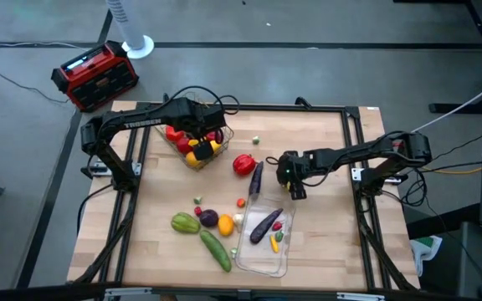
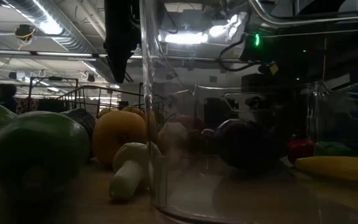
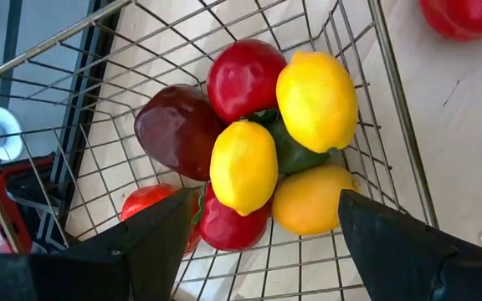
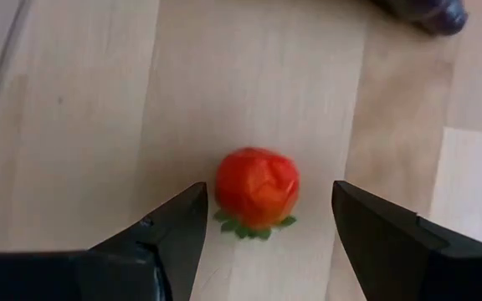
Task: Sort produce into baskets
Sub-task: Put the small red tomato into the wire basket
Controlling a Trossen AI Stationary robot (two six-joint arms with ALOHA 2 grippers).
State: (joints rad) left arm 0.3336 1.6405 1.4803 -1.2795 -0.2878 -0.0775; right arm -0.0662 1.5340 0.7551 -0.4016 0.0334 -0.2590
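Observation:
The bronze wire basket [image 1: 228, 144] stands at the far left of the table and holds red, yellow and orange round fruits [image 3: 243, 163]. My left gripper [image 1: 201, 134] hovers over it, open and empty [image 3: 262, 205]. The clear plastic tray [image 1: 262, 259] lies near the front edge and holds a purple eggplant [image 1: 265, 224] and small red and yellow pieces. My right gripper [image 1: 291, 176] is open above the board. Its fingers stand on either side of a small red fruit with green leaves [image 4: 256, 188], which rests on the wood and which they do not touch.
Loose on the board are a red pepper [image 1: 243, 164], a second eggplant [image 1: 256, 178], a green squash [image 1: 185, 222], a purple piece [image 1: 209, 217], an orange fruit [image 1: 225, 224] and a cucumber [image 1: 216, 249]. A red-and-black box [image 1: 94, 75] stands off the table at far left.

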